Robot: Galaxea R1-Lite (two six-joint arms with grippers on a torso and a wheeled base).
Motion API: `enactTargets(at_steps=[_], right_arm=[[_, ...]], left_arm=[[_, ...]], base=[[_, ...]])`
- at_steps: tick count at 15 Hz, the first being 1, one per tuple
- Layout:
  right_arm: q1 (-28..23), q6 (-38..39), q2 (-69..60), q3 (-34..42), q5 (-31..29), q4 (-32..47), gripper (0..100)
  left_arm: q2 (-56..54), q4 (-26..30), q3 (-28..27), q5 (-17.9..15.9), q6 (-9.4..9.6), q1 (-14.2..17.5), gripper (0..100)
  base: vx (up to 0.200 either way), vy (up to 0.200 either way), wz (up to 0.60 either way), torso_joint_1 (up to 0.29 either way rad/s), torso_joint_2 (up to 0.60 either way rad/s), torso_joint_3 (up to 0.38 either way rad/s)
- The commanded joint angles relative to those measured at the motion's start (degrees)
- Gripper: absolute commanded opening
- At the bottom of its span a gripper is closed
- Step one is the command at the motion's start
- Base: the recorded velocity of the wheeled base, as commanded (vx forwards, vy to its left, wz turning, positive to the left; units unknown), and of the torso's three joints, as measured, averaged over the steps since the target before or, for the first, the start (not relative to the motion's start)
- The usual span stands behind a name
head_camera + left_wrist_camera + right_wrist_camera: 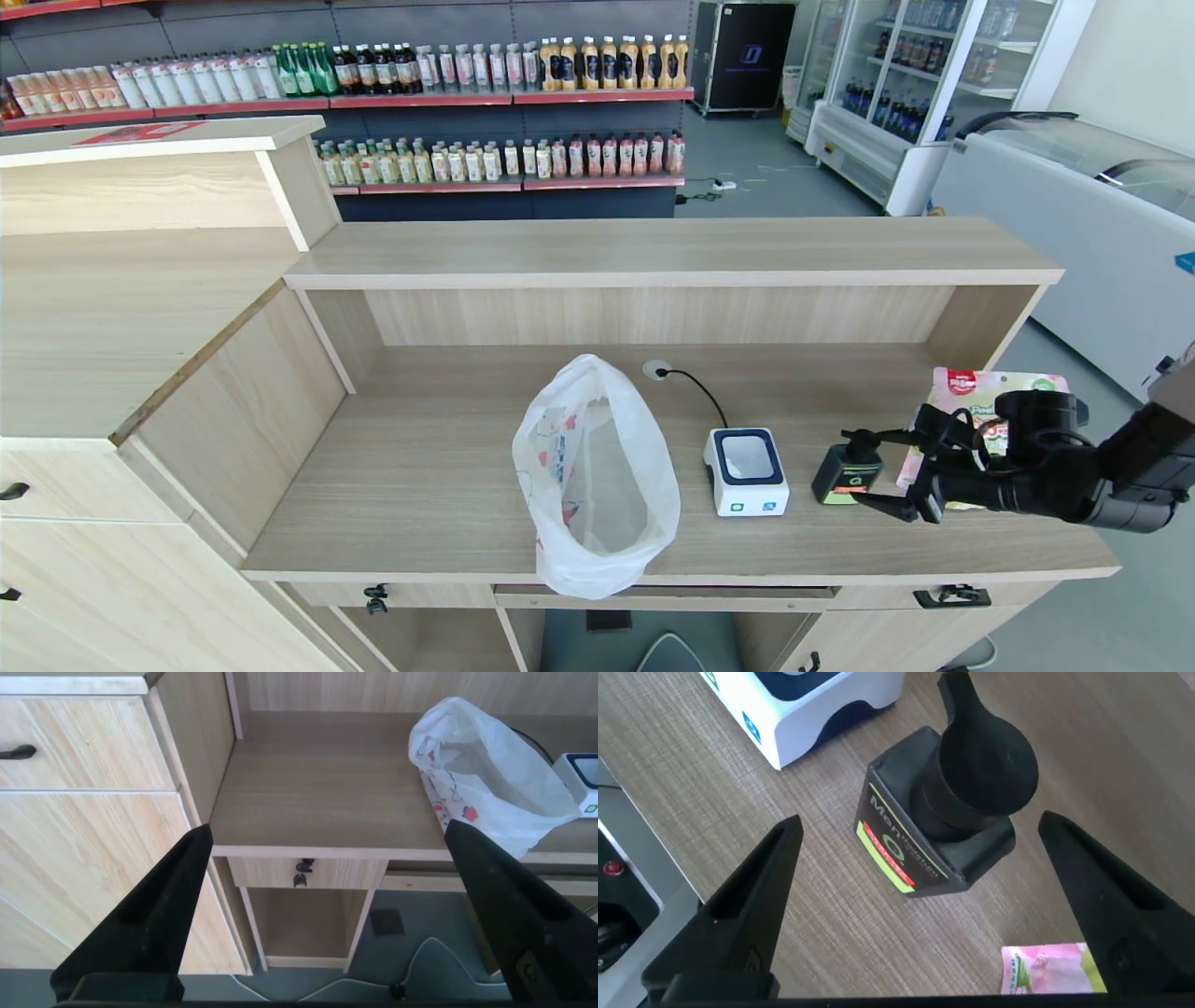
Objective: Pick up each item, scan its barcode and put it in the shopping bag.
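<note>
At the lower right of the head view, the right gripper (pixel 851 467) stands wide open either side of the black pump bottle (pixel 840 481), contact unclear; its arm hides part of the pouch (pixel 962 392). Mid-frame sits the shopping bag (pixel 597 476). The left gripper (pixel 327 831) gapes empty.

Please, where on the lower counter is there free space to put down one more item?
Widest bare patch: the counter between its left wall and the shopping bag. A smaller one lies behind the scanner and bottle. Crowded: the right end, with bottle, pouch and right gripper.
</note>
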State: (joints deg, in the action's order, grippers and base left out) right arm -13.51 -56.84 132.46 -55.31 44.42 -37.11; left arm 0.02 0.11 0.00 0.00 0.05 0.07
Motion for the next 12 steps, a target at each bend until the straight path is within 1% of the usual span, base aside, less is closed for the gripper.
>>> enactTargets(at_steps=[1,6,10,11,12], right_arm=[[1.0,0.2,1.4,-0.8,-0.2,-0.5,100],[2.1,0.2,3.9,-1.6,-0.5,-1.3,100],[2.8,0.3,5.5,-4.3,-0.5,-1.2,100],[3.0,0.5,5.8,-4.9,-0.5,-1.1,0],[3.4,0.7,6.3,-5.3,-0.5,-1.1,0]], left_arm=[[0.0,0.0,0.0,0.0,0.04,0.0,100],[0.0,0.0,0.0,0.0,-0.05,0.0,100],[0.0,0.0,0.0,0.0,0.04,0.0,100],[0.0,0.0,0.0,0.0,0.04,0.0,100],[0.0,0.0,0.0,0.0,0.04,0.0,100]], base=[[0.000,0.000,0.00,0.000,0.00,0.000],[0.000,0.000,0.00,0.000,0.00,0.000],[0.000,0.000,0.00,0.000,0.00,0.000],[0.000,0.000,0.00,0.000,0.00,0.000],[0.000,0.000,0.00,0.000,0.00,0.000]])
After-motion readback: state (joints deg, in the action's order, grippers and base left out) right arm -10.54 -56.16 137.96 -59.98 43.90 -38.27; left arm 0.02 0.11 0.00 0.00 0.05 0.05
